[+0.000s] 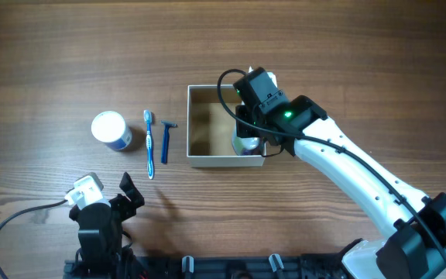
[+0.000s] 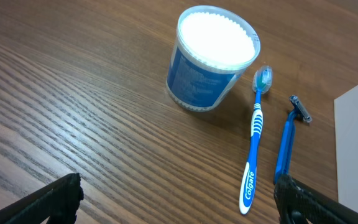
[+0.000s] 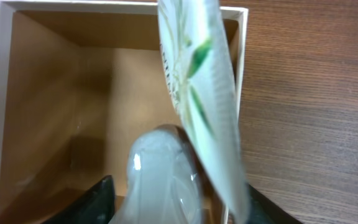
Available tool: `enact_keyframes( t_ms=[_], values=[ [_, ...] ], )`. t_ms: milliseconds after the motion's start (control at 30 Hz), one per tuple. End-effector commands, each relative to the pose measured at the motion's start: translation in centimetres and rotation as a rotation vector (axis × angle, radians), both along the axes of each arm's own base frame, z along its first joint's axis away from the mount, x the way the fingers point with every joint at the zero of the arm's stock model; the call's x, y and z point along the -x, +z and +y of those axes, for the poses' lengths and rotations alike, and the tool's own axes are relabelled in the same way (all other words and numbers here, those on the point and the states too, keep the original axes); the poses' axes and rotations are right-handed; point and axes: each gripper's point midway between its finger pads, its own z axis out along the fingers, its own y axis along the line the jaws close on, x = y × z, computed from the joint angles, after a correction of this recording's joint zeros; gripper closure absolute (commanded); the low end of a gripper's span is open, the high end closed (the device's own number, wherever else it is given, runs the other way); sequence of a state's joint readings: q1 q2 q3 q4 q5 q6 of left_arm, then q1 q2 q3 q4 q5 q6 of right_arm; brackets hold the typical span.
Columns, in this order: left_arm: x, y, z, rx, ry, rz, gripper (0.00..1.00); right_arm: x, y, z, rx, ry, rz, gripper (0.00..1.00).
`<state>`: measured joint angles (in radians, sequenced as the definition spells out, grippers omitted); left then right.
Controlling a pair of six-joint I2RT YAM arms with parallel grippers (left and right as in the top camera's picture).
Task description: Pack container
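Under the right gripper (image 1: 248,138): the container (image 1: 224,162), a square cardboard box with white walls and a brown inside, open side up on the table (image 1: 68,54). The gripper hangs over the box's right side. Its dark fingers (image 3: 95,202) are opening around a white tube (image 3: 197,93) with green leaf print; the translucent cap (image 3: 160,168) sits close to the wrist and the flat crimped end points toward the far wall. Tube is above the brown floor; whether it touches, cannot tell. The surface is mid-brown wood grain running side to side, with pale glare streaks in the left wrist view. A dark rail (image 1: 231,267) runs along the near table edge, and a black cable (image 1: 10,225) loops at the near left. The left gripper (image 1: 128,194) sits low near that edge, jaws spread wide, holding nothing. Ahead of it stands a round blue jar (image 2: 213,59) with a white top. Just right of the jar lies a blue and white Colgate toothbrush (image 2: 255,146), then a blue razor (image 2: 284,149) alongside it, the two apart and roughly parallel. The container's white wall stands further right of the razor.
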<state>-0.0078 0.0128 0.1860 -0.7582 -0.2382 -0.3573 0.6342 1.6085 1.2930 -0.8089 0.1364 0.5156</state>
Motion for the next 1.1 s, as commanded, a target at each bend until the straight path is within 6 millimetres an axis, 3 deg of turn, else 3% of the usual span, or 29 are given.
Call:
enact_keyframes(
  t_ms=[0, 100, 200, 300, 400, 500, 600, 700, 800, 1000, 1067],
  values=[
    [0.0, -0.3, 0.1, -0.006, -0.001, 0.004, 0.00, -0.8, 0.9, 0.1, -0.001, -0.016, -0.034, 0.39],
    [0.0, -0.3, 0.1, -0.006, -0.001, 0.004, 0.00, -1.0, 1.4, -0.1, 0.013, -0.007, -0.061, 0.39],
    [0.0, -0.3, 0.1, -0.006, -0.001, 0.004, 0.00, -0.9, 3.9, -1.1, 0.010, -0.025, -0.128, 0.37],
    [0.0, -0.3, 0.1, -0.006, -0.001, 0.004, 0.00, -0.5, 8.1, -2.4, -0.051, -0.056, -0.222, 0.20],
    [0.0, -0.3, 0.1, -0.006, -0.001, 0.004, 0.00, 0.0, 12.0, -4.9, -0.127, -0.135, -0.305, 0.12],
    [0.0, -0.3, 0.1, -0.006, -0.001, 0.004, 0.00, 0.5, 15.6, -8.9, -0.195, -0.258, -0.390, 0.06],
    [0.0, -0.3, 0.1, -0.006, -0.001, 0.005, 0.00, 1.0, 17.9, -12.8, -0.227, -0.373, -0.460, 0.02],
    [0.0, -0.3, 0.1, -0.006, -0.001, 0.004, 0.00, 1.5, 18.9, -16.1, -0.253, -0.503, -0.486, 0.00],
    [0.0, -0.3, 0.1, -0.006, -0.001, 0.005, 0.00, 1.9, 18.5, -18.1, -0.271, -0.608, -0.468, 0.00],
    [-1.2, 1.8, 0.1, -0.005, -0.001, -0.097, 0.00, 1.4, 16.8, -19.0, -0.246, -0.647, -0.406, 0.00],
    [-1.8, 2.4, -1.0, 0.043, -0.049, -0.132, 0.00, 0.9, 16.1, -19.2, -0.215, -0.659, -0.393, 0.00]
  ],
)
